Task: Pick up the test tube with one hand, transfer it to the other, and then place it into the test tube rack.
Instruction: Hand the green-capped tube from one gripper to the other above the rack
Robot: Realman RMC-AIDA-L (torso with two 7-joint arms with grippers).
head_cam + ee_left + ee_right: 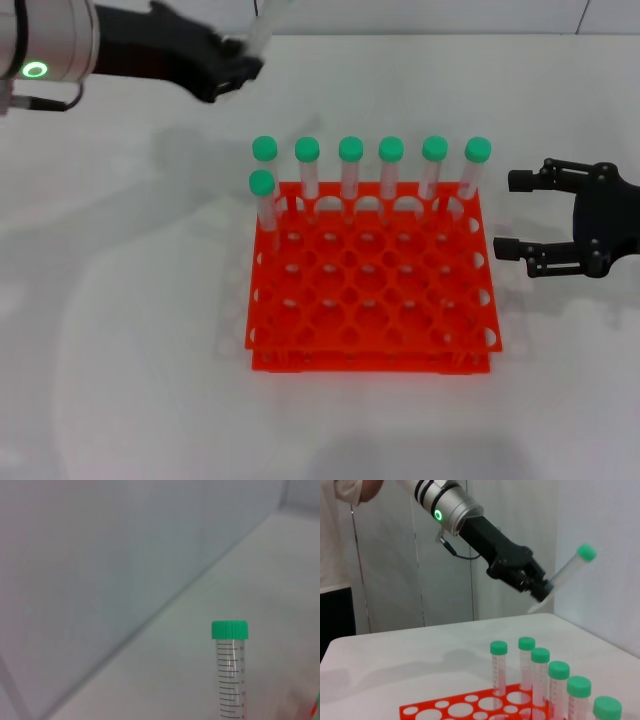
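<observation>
My left gripper (243,58) is raised at the back left, behind the rack, and is shut on a clear test tube (268,25) that tilts up and away. The tube's cap is cut off by the head view's top edge. The right wrist view shows this gripper (540,587) holding the tube (566,574) near its lower end, green cap uppermost. The left wrist view shows the tube (229,675) with its green cap. The orange-red rack (370,362) stands mid-table. My right gripper (512,213) is open and empty, low beside the rack's right side.
Several green-capped tubes (350,170) stand in the rack's back row, and one (264,205) in the second row at the left. They also show in the right wrist view (559,690). A wall stands behind the table.
</observation>
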